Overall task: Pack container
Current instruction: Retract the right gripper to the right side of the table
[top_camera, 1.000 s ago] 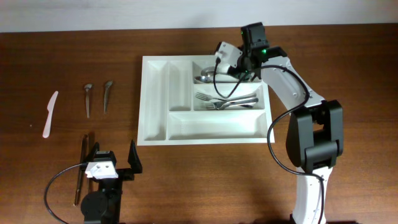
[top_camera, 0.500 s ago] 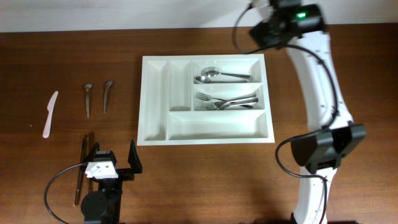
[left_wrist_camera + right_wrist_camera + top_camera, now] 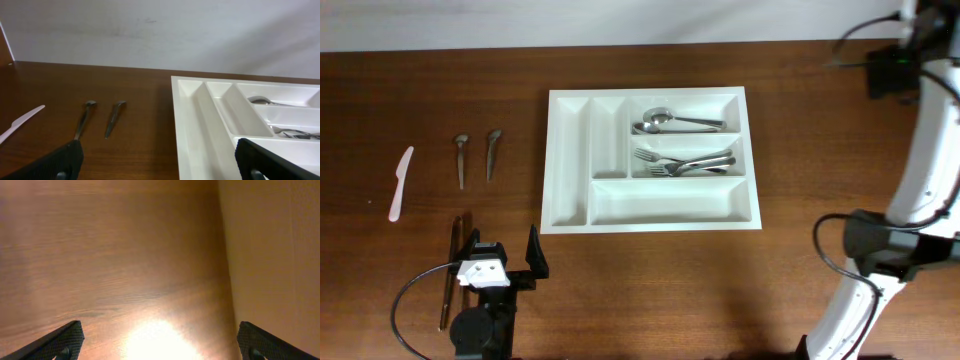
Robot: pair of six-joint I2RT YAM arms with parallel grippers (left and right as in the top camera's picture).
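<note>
The white cutlery tray (image 3: 552, 160) lies mid-table. Two spoons lie in its top long compartment, and several forks (image 3: 685, 163) lie in the middle one. The bottom long compartment and the two narrow upright ones hold nothing. My left gripper (image 3: 502, 262) is open and empty, low at the front left. In the left wrist view the left gripper (image 3: 160, 162) faces the tray (image 3: 187, 115). My right gripper (image 3: 160, 342) is open and empty over bare wood. The right arm (image 3: 930, 150) reaches to the far right corner.
Left of the tray lie two short metal utensils (image 3: 461, 158) (image 3: 492, 152) and a white plastic knife (image 3: 400, 183). A dark slender utensil (image 3: 450, 270) lies beside my left gripper. The short utensils (image 3: 83, 120) (image 3: 115, 117) also show in the left wrist view.
The right arm has lifted off the tray's top compartment and swung to the far right corner. The spoons stay in that compartment. The left arm has not moved.
</note>
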